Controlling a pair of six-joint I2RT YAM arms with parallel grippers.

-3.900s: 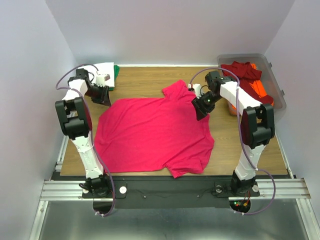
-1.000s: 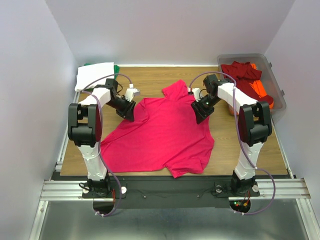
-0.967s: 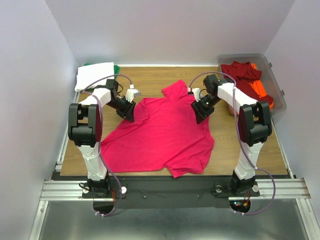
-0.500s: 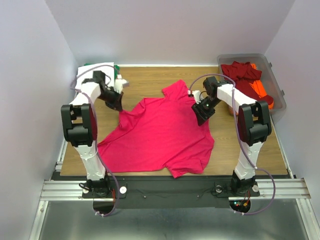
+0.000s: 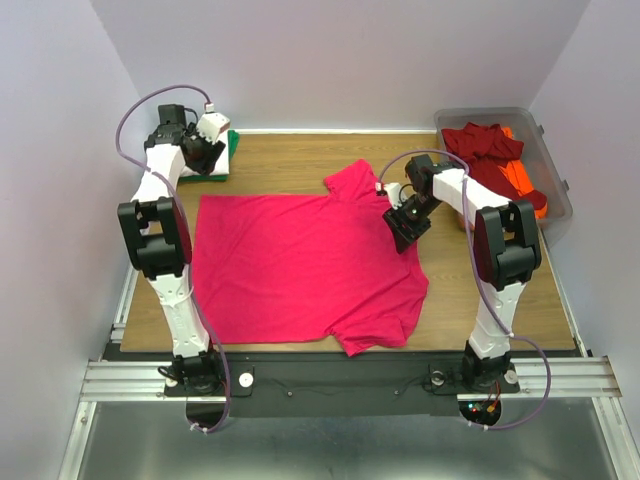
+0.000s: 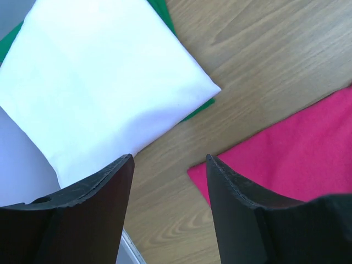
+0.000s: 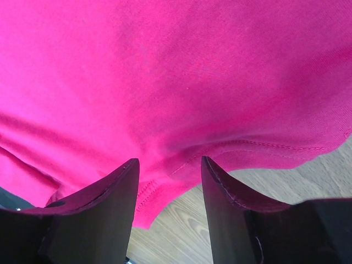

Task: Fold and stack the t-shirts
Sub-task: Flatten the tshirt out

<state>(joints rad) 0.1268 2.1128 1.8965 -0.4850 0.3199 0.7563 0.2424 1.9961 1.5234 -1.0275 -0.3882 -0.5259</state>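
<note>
On table (image 5: 290, 160), pink t-shirt (image 5: 300, 265) flat, lengthwise left-right, hem leftward

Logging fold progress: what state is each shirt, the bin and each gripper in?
Bright pink-red cloth t-shirt: spread flat, unfolded.
White cloth t-shirt: folded, atop green t-shirt.
Clear grey plastic bin: open, holds crumpled dark red shirt, orange shirt.
Left gripper: open, empty.
Right gripper: open, above pink shirt.

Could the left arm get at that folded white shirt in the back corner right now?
Probably yes. The left gripper hangs open close over the edge of the white shirt, and nothing lies on top of the shirt or between the two.
</note>
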